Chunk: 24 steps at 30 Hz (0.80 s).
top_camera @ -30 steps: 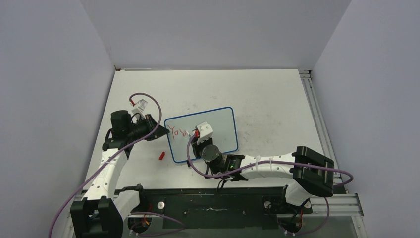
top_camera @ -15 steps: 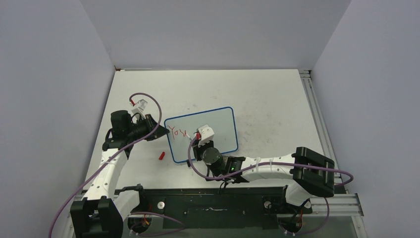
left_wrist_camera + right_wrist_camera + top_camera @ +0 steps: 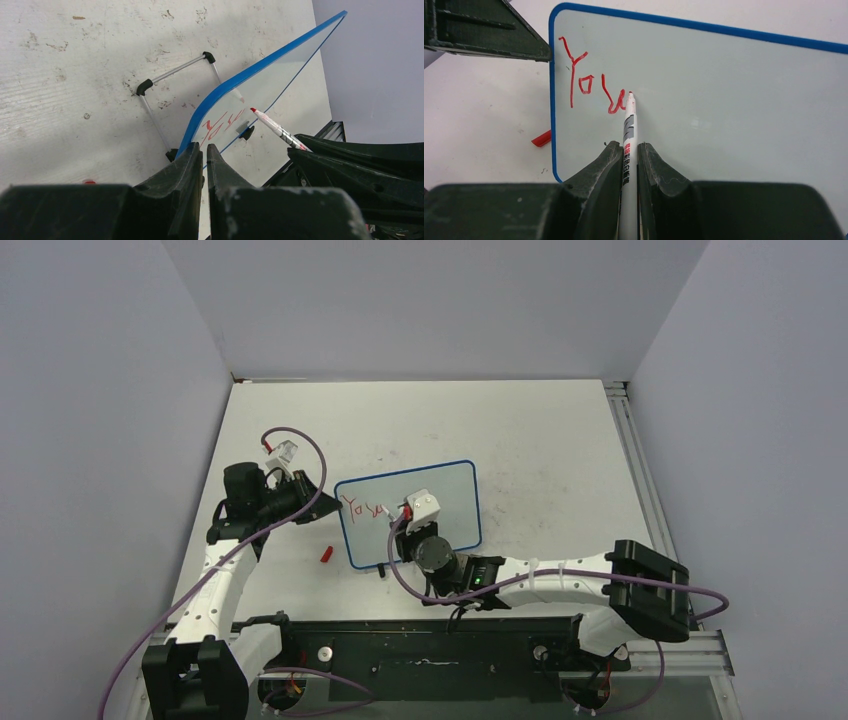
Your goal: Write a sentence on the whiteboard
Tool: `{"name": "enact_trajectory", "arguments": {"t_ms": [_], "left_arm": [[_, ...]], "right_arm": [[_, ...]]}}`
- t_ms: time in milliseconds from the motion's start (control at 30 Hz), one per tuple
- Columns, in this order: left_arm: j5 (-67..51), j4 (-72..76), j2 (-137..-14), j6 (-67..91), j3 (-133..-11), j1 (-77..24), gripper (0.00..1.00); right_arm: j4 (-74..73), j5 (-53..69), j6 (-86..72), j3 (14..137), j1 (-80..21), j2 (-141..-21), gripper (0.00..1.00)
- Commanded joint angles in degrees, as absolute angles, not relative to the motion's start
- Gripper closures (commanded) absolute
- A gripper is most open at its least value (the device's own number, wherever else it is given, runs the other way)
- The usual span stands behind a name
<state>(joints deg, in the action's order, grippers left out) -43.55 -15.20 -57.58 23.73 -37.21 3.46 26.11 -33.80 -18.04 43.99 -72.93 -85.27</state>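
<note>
movement over the last second is small: right gripper (image 3: 628, 150), clamped on the marker (image 3: 629, 117), has slid a little to the right across the board (image 3: 734, 85). the red lettering (image 3: 589, 90) has grown with it. the tip now sits at the top of the "u" stroke, whether touching or just lifted i cannot tell. that puts the writing at "you", close to the board's left edge, so most of the sentence is yet to come. left gripper (image 3: 200, 152) stays shut at the board's left edge. counted: one board, one marker, one loose red cap (image 3: 326, 554) just left of the board, one wire stand (image 3: 175, 75) behind it, three letters, two arms.
</note>
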Motion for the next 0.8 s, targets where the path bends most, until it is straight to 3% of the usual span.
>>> {"name": "enact_trajectory", "arguments": {"t_ms": [0,767], "left_arm": [[-43.9,-13.6,-57.5,23.3,-38.8,3.3,0.92],[-44.1,-13.9,-58.4,23.2,-38.8,3.3,0.92]], "right_arm": [[27.2,-35.7,-16.1,44.7,-73.8,-81.3,0.95],[29.6,-36.2,-13.6,47.7,-72.0,-85.0,0.95]]}}
